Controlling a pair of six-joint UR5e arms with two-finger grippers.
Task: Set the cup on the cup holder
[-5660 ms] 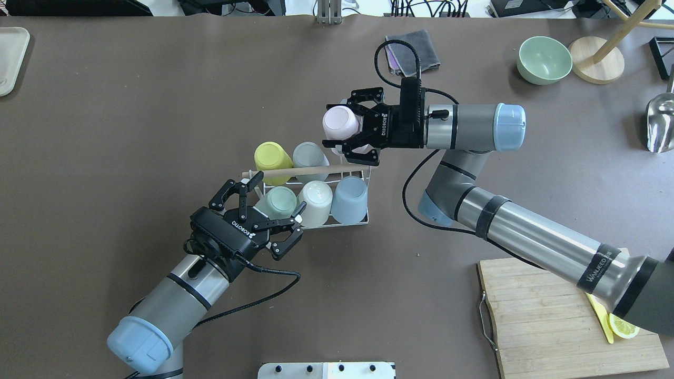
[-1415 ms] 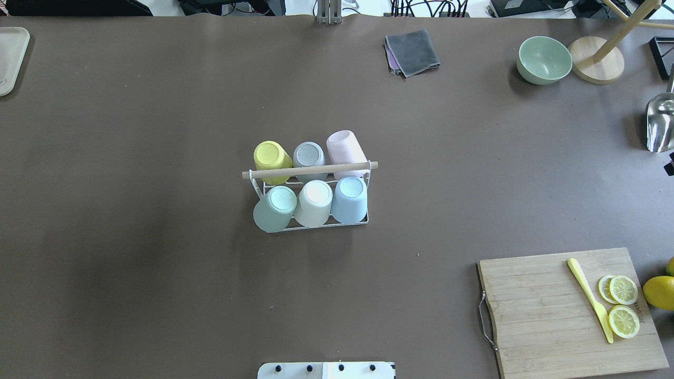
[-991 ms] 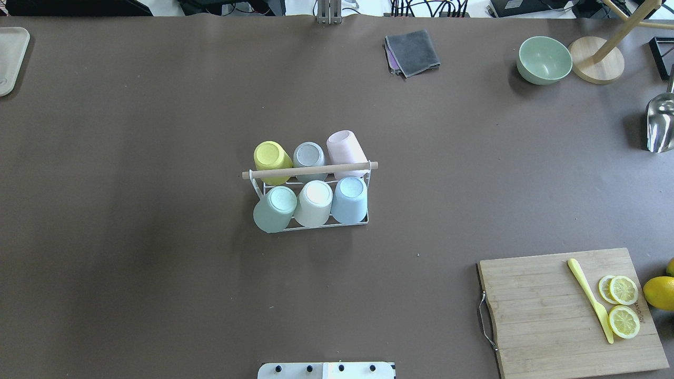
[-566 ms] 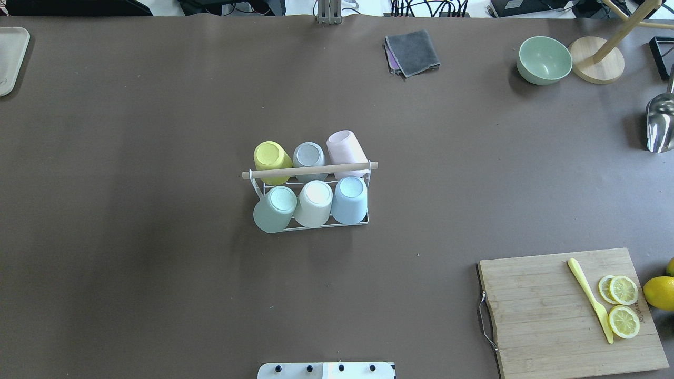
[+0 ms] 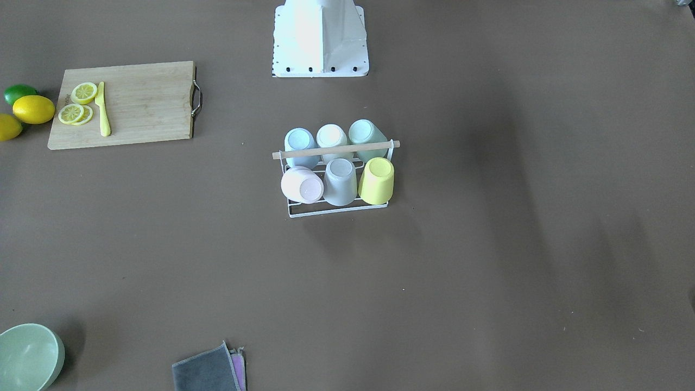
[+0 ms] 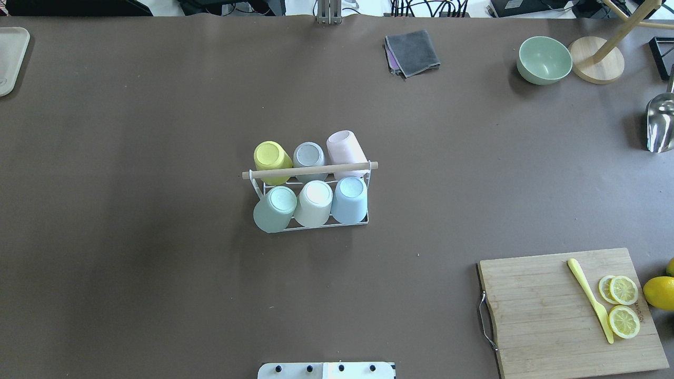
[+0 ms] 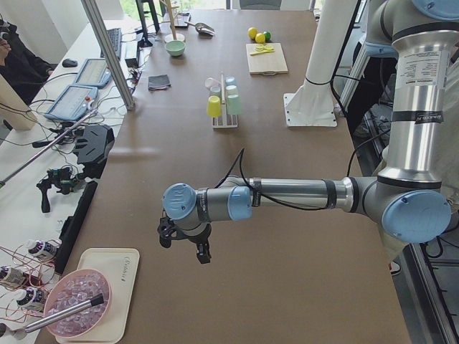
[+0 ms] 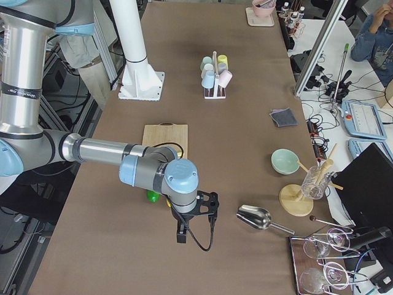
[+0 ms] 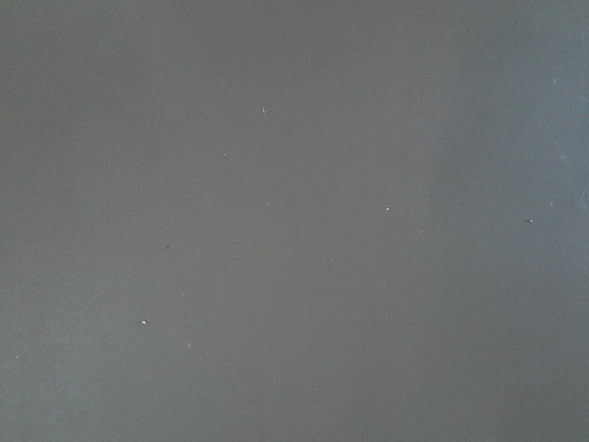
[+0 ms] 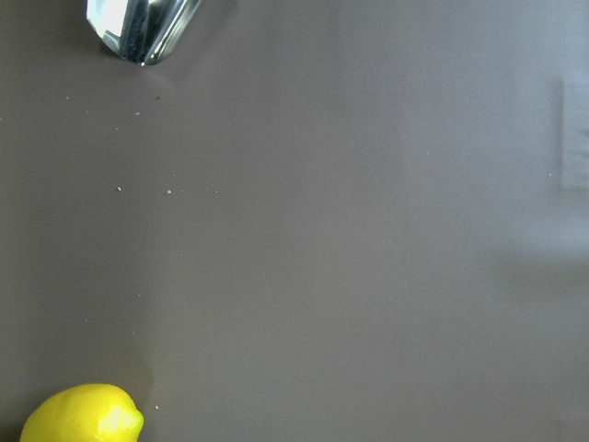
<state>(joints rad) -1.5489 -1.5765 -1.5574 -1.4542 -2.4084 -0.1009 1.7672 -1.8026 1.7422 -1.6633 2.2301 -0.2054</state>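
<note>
The cup holder, a white wire rack with a wooden rod on top, stands mid-table and also shows in the front-facing view. Several upturned cups sit on its prongs, among them a pink cup, a yellow cup and a blue cup. Both grippers are far from it. My left gripper hangs over the table's left end. My right gripper hangs over the right end. They show only in the side views, and both are open.
A cutting board with lemon slices and a yellow knife lies at the front right, a lemon beside it. A green bowl, a grey cloth and a metal scoop lie at the back and right. A tray is far left.
Earlier both arms were at the rack, the right gripper holding the pink cup. Now the pink cup sits on the rack and both arms have left the overhead view. Only the right gripper moved in the last second.
</note>
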